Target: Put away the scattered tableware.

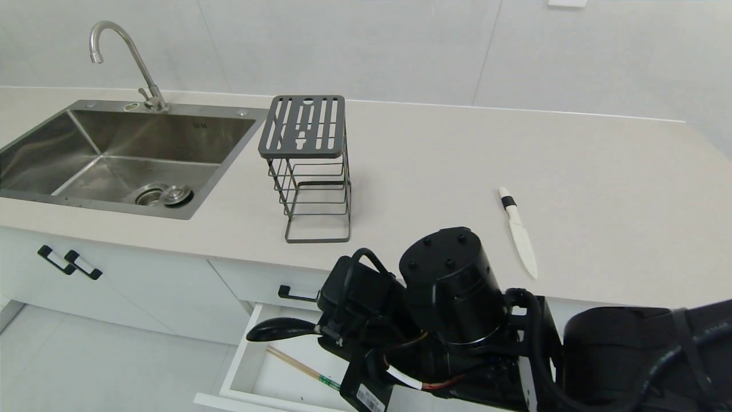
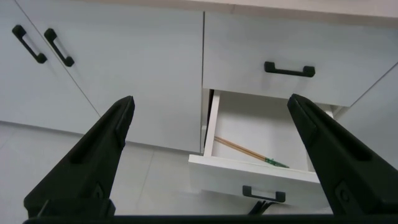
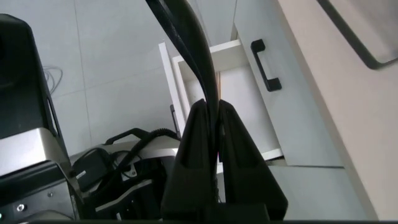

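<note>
Above the open drawer (image 1: 260,372), the right gripper (image 3: 212,115) clamps a black spoon (image 1: 280,329).
Chopsticks (image 2: 249,152) lie inside (left gripper (image 2: 211,102) spread wide); a white knife (image 1: 517,229) rests on the counter (image 1: 434,160).

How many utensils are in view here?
3. A white knife lies on the counter right of the rack; a black spoon is in the right gripper over the open drawer; a chopstick pair lies inside it. Others may be hidden there.
</note>
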`<state>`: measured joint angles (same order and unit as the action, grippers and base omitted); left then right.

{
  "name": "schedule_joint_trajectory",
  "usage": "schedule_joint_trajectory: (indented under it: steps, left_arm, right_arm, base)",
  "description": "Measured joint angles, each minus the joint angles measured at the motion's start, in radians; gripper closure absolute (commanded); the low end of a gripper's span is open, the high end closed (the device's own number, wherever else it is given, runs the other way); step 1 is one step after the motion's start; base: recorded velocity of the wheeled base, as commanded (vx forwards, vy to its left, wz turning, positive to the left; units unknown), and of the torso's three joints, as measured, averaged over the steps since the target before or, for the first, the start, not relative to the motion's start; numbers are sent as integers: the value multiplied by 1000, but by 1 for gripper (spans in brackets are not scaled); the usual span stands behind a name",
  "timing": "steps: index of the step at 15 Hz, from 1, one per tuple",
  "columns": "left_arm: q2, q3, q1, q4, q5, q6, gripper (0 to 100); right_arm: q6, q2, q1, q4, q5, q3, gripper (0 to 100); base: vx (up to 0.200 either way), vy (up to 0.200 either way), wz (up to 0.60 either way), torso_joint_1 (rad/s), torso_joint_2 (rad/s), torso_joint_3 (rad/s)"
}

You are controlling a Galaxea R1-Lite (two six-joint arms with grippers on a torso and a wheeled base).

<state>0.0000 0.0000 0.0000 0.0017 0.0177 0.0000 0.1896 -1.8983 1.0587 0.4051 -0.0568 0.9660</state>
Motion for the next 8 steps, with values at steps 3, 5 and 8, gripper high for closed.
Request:
schedule_joint_trajectory:
  steps: [3,5,8]
  left_arm:
    - [0,0,0,0,0,0,0]
    - [0,0,0,0,0,0,0]
    - [0,0,0,0,0,0,0]
  right_arm:
    - [0,-35,13,-2,0,50,100]
    - [0,-51,22,-3,1,79,100]
    - [0,-73,25,-4,1,104,100]
  base:
    - [0,0,0,-277,557,273]
    - [0,0,0,-276,540,268]
    - [0,0,0,-276,527,253]
